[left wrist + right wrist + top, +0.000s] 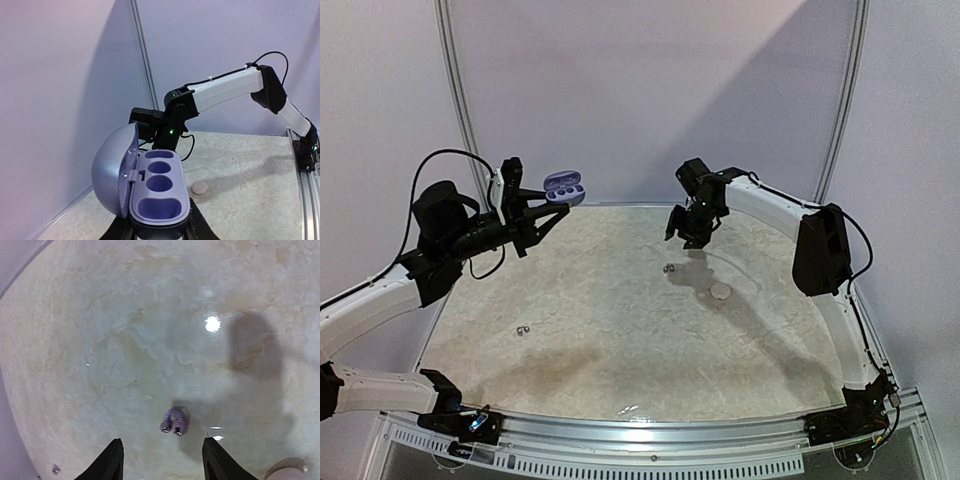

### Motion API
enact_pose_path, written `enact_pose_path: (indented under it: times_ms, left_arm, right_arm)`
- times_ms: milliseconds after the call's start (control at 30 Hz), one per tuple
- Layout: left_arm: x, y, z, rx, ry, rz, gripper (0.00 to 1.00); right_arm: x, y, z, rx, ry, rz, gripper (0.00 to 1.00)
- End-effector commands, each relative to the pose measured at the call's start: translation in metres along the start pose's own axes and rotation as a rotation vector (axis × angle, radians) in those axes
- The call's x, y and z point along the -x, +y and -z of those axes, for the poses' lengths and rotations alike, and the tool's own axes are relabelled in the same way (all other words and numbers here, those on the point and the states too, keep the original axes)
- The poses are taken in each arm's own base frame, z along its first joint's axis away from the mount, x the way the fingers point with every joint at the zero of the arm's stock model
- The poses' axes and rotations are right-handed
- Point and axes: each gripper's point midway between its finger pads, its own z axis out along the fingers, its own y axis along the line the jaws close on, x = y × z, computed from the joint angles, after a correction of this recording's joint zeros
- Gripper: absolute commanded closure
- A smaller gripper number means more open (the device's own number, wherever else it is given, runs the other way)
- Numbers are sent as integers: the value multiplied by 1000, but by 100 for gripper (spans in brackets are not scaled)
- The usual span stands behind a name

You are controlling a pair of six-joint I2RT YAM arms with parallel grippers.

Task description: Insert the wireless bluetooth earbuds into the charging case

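**Currently: case aloft, one earbud below the right arm**

The left gripper (556, 202) pinches the purple charging case (160, 195) by its base, lid swung wide (four hollows showing), above the table's (620, 350) far left edge. The right gripper (162, 441) hovers with fingers spread, holding nothing. An earbud (174, 422) lies on the table just ahead of its tips. A second earbud (523, 329) lies well apart, toward the left.

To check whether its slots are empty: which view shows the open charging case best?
Left wrist: the charging case fills the foreground, lid open, its recesses seen from above and empty. Top external shows it only as a small lilac shape held up by the left gripper, recesses hard to read. Right wrist does not show it.
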Motion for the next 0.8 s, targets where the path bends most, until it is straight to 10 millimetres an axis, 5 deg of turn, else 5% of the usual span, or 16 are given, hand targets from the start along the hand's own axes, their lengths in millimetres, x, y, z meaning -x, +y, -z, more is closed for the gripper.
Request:
enact_pose_path:
  times_ms: [0, 167, 200, 233, 267, 767]
  left_arm:
    - [-4, 5, -5, -8, 15, -21, 100]
    - [-6, 8, -15, -25, 28, -21, 100]
    - [-6, 9, -16, -27, 31, -24, 100]
    - [-7, 10, -18, -28, 36, -28, 100]
    - [-8, 11, -19, -27, 41, -32, 100]
    - [-24, 22, -29, -32, 101, -8, 100]
  right_arm:
    - [-4, -28, -7, -157, 11, 291, 45]
    - [4, -6, -8, -155, -59, 550, 38]
    - [2, -5, -13, -151, -47, 608, 28]
    - [0, -5, -15, -150, -39, 645, 5]
    - [-1, -8, -18, -169, -37, 691, 2]
    - [53, -20, -19, -455, -210, 1142, 1]
